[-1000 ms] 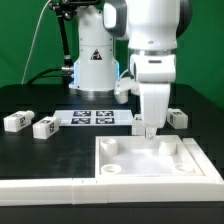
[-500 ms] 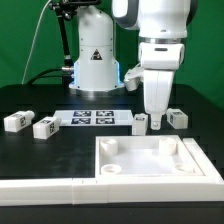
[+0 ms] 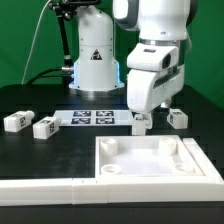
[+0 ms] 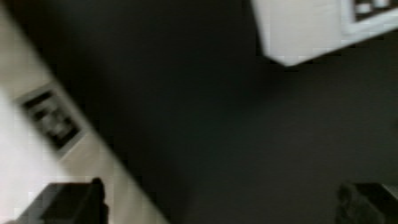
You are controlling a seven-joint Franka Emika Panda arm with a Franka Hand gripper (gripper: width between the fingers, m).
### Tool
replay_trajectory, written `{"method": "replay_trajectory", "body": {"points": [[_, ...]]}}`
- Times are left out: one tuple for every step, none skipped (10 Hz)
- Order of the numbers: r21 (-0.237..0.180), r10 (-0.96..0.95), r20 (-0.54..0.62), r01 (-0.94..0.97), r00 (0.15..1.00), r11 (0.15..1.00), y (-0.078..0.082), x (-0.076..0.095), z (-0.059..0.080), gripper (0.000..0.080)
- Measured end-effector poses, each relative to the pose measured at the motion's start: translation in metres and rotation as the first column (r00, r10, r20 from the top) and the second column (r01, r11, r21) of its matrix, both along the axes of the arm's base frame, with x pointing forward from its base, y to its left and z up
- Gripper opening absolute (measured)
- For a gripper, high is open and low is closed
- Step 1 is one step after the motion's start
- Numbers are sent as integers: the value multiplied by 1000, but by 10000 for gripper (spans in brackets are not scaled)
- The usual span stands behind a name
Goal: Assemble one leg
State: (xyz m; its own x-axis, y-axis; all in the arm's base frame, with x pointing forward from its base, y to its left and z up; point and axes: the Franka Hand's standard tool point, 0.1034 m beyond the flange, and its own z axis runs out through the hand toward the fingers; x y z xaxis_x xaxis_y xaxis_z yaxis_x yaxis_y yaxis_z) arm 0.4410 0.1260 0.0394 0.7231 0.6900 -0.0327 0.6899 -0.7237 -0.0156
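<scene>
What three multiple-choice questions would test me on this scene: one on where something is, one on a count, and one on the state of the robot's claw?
1. Where is the marker board?
A. Held up in the air
B. Leaning upright against a wall
C. Lying flat on the black table

2. How many legs, the small white tagged blocks, show in the exterior view?
A. Two
B. Four
C. Six

3. How is the gripper?
A. Open, holding nothing
B. Shut on a leg
C. Shut on the marker board

Answers:
1 C: the board lies flat on the table in front of the robot's base.
2 B: two legs lie at the exterior view's left, one below the gripper and one to its right.
3 A: in the wrist view the fingertips stand wide apart with dark table and the edge of a leg between them.
</scene>
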Motion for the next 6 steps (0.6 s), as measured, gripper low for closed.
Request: {"method": "replay_trajectory", "body": {"points": [[-3, -100, -5, 100, 995, 995, 7, -5, -1, 649], [-5, -252, -8, 252, 968, 968, 18, -10, -1, 649], [-3, -392, -15, 392, 920, 920, 28, -13, -2, 649], [-1, -498, -25, 498, 867, 867, 35, -16, -2, 649], [1, -532, -31, 532, 846, 847, 35, -16, -2, 649], [0, -577, -34, 578, 816, 816, 36, -16, -2, 649]]}}
